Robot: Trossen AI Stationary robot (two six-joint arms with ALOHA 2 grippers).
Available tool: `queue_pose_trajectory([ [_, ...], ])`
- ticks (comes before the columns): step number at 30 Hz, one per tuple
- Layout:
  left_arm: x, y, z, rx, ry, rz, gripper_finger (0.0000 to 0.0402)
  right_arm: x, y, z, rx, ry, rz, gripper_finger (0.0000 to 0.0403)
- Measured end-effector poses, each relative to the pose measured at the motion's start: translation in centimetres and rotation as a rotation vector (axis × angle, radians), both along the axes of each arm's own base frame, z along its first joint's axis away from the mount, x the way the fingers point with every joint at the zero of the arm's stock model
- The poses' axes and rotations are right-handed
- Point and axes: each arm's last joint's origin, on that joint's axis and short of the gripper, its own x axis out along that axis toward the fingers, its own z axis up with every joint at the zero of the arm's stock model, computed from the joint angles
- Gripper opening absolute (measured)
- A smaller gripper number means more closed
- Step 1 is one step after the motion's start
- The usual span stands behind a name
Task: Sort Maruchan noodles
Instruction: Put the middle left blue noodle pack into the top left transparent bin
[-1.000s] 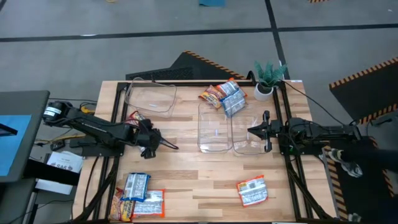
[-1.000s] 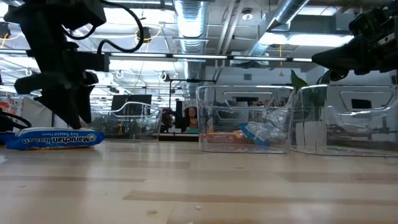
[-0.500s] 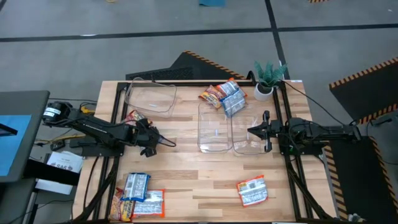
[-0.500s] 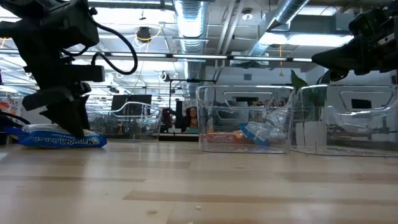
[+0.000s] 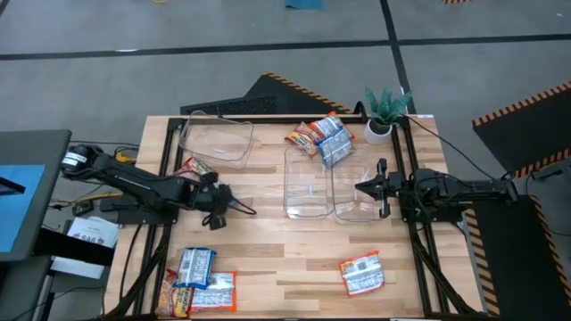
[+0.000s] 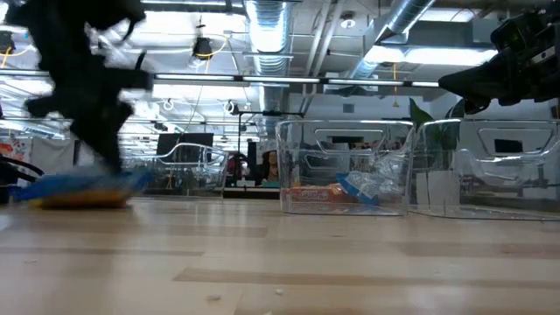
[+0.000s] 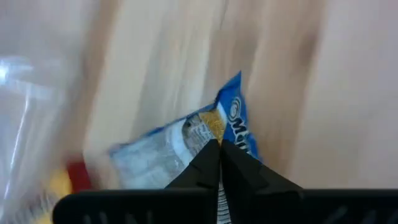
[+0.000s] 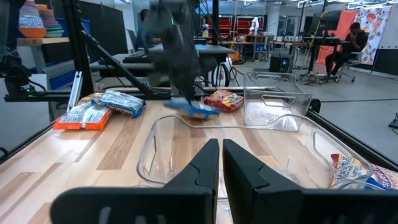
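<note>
Gripping a blue-and-white noodle packet (image 7: 186, 140) at the counter's (image 5: 294, 259) left side, the left end effector (image 7: 219, 148) is pinching fingers tight on the wrapper. The right end effector (image 8: 221, 149), nearly closed w/ nothing held, is hovering over a clear bin (image 8: 249, 134). Other packets (image 5: 196, 278) are lying near the front-left corner.

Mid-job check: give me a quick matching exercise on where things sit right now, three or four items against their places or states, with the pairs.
Things:
1. left gripper
2. right gripper
3. potted plant
4. lone orange-and-white packet

Places or states:
A. far right corner of the table
B. shut on the blue-and-white packet
C. flat on the table's near right part
D. slightly open, empty, over the rightmost clear bin

Pairs: 1-B, 2-D, 3-A, 4-C
</note>
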Motion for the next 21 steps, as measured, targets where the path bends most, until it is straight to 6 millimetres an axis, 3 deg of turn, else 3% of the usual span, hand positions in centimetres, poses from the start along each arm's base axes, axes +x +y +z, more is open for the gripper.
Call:
queue_pose_trajectory([
  [6, 1.7, -1.2, 5.1, 0.074, -0.141, -0.086, 0.0000, 0.0, 0.0, 0.0, 0.000, 0.001, 0.000, 0.0047],
  [13, 2.4, -0.7, 9.8, 0.235, -0.210, -0.063, 0.0000, 0.0, 0.0, 0.0, 0.000, 0.001, 0.000, 0.0047],
  [17, 2.6, -0.6, 9.5, 0.145, -0.198, -0.106, 0.0000, 0.0, 0.0, 0.0, 0.000, 0.001, 0.000, 0.0047],
  [21, 2.5, -1.2, 7.0, 0.037, -0.130, -0.144, 0.0009, 0.0, 0.0, 0.0, 0.000, 0.001, 0.000, 0.0047],
])
